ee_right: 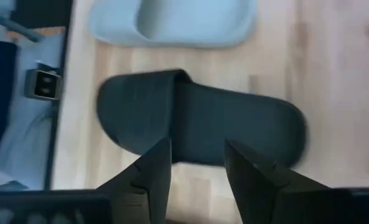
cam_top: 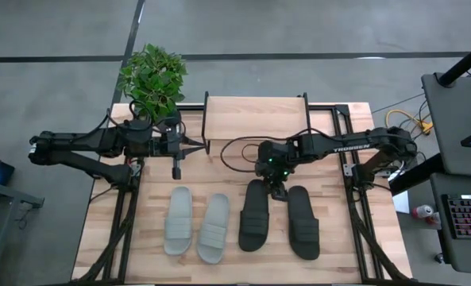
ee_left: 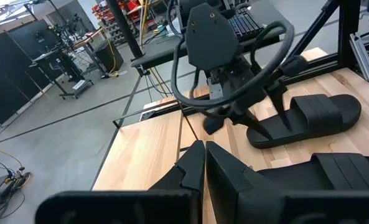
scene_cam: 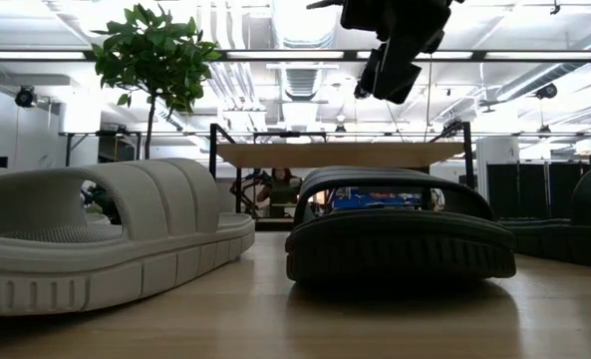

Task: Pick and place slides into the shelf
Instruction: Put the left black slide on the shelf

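Four slides lie soles down in a row on the table: two pale grey ones and two black ones. The shelf stands at the table's far edge. My right gripper hangs open above the far end of the left black slide, clear of it; the low view shows the gripper well above the slides. My left gripper waits shut and empty beyond the grey slides, left of the shelf; its closed fingers show in its own wrist view.
A potted plant stands at the table's far left corner, beside the shelf. Bare wood lies between the slides' far ends and the shelf. Black frame rails run along the table's left and right sides.
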Tool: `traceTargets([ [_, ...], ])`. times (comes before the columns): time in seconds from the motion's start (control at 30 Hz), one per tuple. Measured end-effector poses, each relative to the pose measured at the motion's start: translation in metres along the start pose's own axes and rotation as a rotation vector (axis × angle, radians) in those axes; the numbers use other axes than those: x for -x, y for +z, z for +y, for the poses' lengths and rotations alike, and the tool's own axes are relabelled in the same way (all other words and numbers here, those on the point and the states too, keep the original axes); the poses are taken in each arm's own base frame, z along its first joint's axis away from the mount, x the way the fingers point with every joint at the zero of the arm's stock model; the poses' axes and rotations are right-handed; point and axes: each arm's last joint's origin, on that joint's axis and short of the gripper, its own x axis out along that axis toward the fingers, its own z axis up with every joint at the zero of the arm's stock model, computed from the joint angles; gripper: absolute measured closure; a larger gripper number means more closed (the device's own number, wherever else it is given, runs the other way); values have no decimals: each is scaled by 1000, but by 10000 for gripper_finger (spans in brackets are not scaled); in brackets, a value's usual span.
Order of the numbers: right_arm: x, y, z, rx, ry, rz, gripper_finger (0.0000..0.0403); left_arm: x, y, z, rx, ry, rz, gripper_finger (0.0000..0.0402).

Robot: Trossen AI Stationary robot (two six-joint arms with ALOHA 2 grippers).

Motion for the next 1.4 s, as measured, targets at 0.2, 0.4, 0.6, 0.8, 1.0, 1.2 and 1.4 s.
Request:
traceTargets([
  [0.2, -11, -8, -5, -27, 3, 13, 243, 0, 0, 0, 0, 0, 0, 402],
  [0.4, -25, -18, -11, -58, 15, -6, 221, 0, 0, 0, 0, 0, 0, 402],
  [0.6, -37, -28, -17, -97, 20, -16, 206, 0, 0, 0, 0, 0, 0, 402],
  [0.8, -46, -37, -20, -121, 35, -14, 184, 0, 0, 0, 0, -1, -1, 402],
  [1.0, -53, -41, -20, -143, 93, -49, 157, 0, 0, 0, 0, 0, -1, 402],
  [1.2, -58, -46, -15, -129, 97, -30, 140, 0, 0, 0, 0, 0, -1, 402],
  [1.4, -66, -51, -9, -130, 115, -44, 139, 0, 0, 0, 0, 0, -1, 402],
])
